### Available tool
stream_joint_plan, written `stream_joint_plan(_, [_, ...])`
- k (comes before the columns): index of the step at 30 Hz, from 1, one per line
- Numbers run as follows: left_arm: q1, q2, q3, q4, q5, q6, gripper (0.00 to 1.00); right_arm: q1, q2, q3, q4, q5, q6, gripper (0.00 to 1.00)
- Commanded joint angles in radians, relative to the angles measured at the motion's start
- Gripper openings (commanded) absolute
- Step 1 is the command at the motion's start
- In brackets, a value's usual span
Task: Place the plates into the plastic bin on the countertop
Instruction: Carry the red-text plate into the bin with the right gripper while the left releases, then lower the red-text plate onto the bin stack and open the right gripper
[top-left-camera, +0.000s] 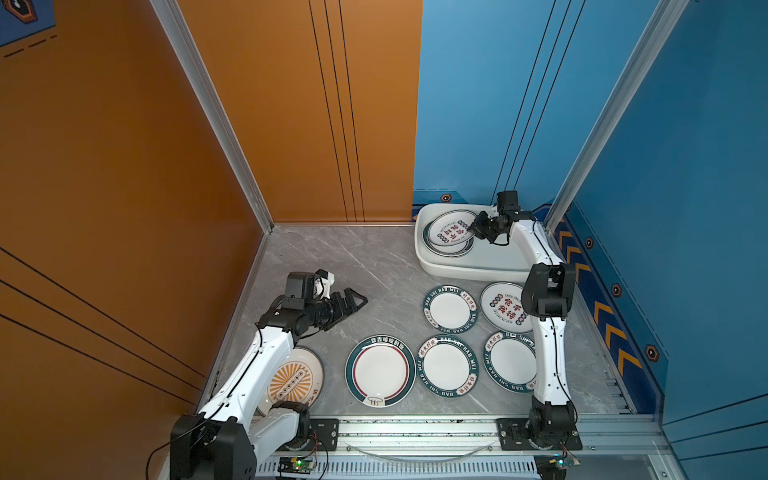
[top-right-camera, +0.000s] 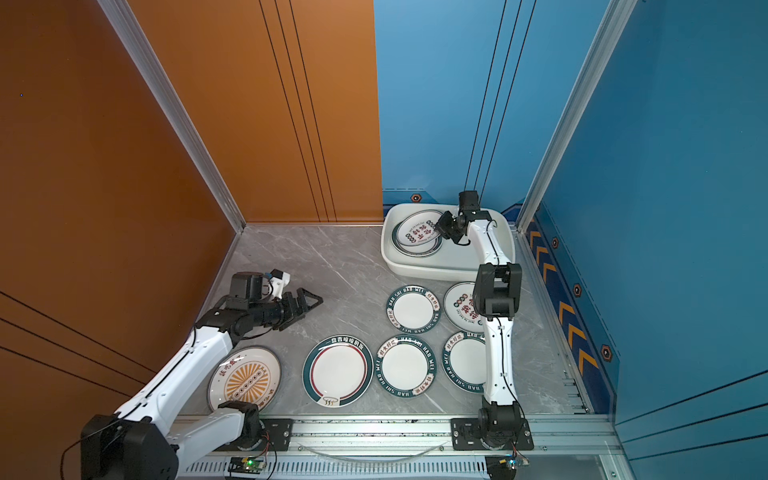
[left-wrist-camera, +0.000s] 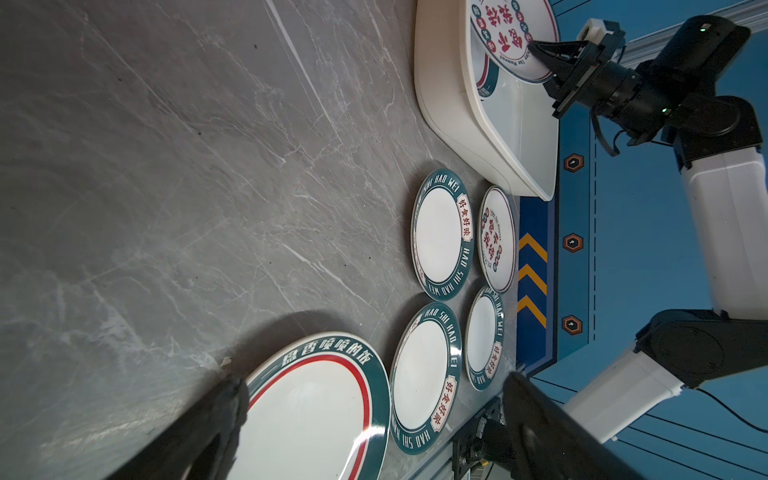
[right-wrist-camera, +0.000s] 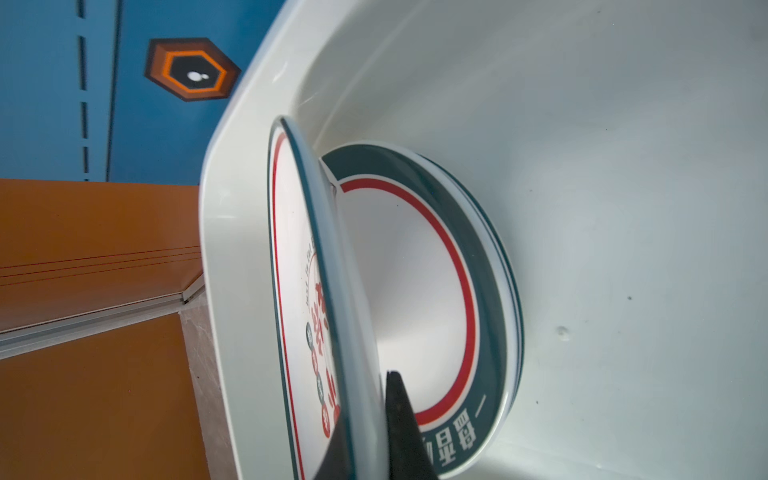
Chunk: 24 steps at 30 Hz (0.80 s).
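Holds left gripper (top-left-camera: 357, 304) spread wide, empty, low, aimed rightward. Holds right gripper (top-left-camera: 472, 228) far forward, clamped on plate (top-left-camera: 451, 228) rim, elbow raised.

Orange wall (top-left-camera: 291, 104) meets blue wall (top-left-camera: 478, 104), aluminium posts (top-left-camera: 216, 124) between.

The grey marble countertop (top-left-camera: 332, 266) bears the plastic bin (top-left-camera: 457, 271) and six plates (top-left-camera: 380, 371) lying flat.

Bin (top-left-camera: 469, 270): glossy white plastic, smooth. Each plate (top-left-camera: 380, 372): glossy glaze, ceramic-like, printed rim. Countertop (top-left-camera: 332, 266): smooth marble-look slab, faint sheen. Rail (top-left-camera: 415, 432): bare ribbed metal. Arm shells (top-left-camera: 548, 361): smooth white plastic; joints (top-left-camera: 548, 291) matt black. Walls (top-left-camera: 124, 166): matt panels.
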Motion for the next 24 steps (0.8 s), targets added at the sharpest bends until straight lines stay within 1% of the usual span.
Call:
stream_joint_plan(1, [0.011, -0.015, -0.014, 0.014, 0.028, 0.020, 0.98, 0.000, 0.007, 0.041, -0.016, 0.013, 0.013, 0.00])
stream_joint_plan(9, [0.020, -0.012, -0.017, 0.014, 0.035, 0.022, 0.98, 0.015, 0.023, 0.040, -0.042, 0.035, -0.008, 0.00])
stream_joint_plan(14, [0.021, -0.013, -0.017, 0.014, 0.037, 0.023, 0.98, 0.023, 0.023, 0.040, -0.090, 0.070, -0.039, 0.01])
stream_joint_plan(21, [0.021, -0.015, -0.020, 0.014, 0.043, 0.023, 0.98, 0.027, 0.002, 0.024, -0.128, 0.098, -0.083, 0.18])
stream_joint_plan(24, [0.021, -0.015, -0.019, 0.014, 0.043, 0.022, 0.98, 0.028, -0.017, 0.005, -0.131, 0.109, -0.100, 0.23])
